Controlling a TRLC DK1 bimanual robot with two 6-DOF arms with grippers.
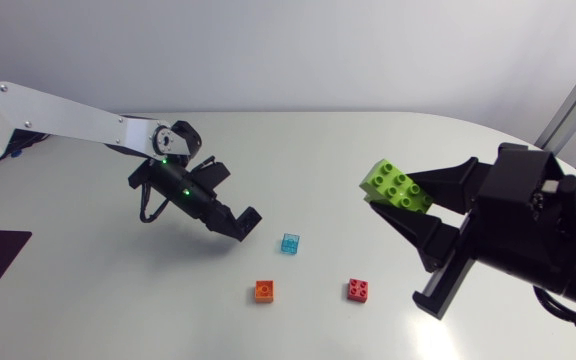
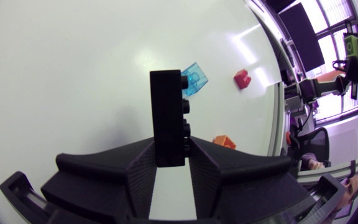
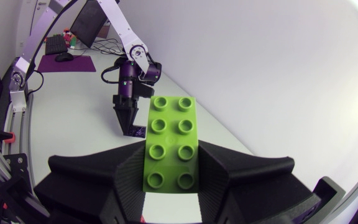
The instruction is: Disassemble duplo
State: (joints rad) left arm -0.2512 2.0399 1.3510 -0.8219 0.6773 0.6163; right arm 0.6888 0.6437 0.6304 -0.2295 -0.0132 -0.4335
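We've got left jaws pinching the black brick low over the table, right jaws pinching the green brick high at right, presumably held apart for separate drops near the blue brick.

PLACE: looks like a robotics lab, live at a test bench | SURFACE: plain white table with a rounded corner | MACHINES: left arm and right arm in from opposite sides, silver-white links, black joints, green indicator lights glowing on the left | PROPS: toy pieces lying loose: blue brick, orange brick, red brick
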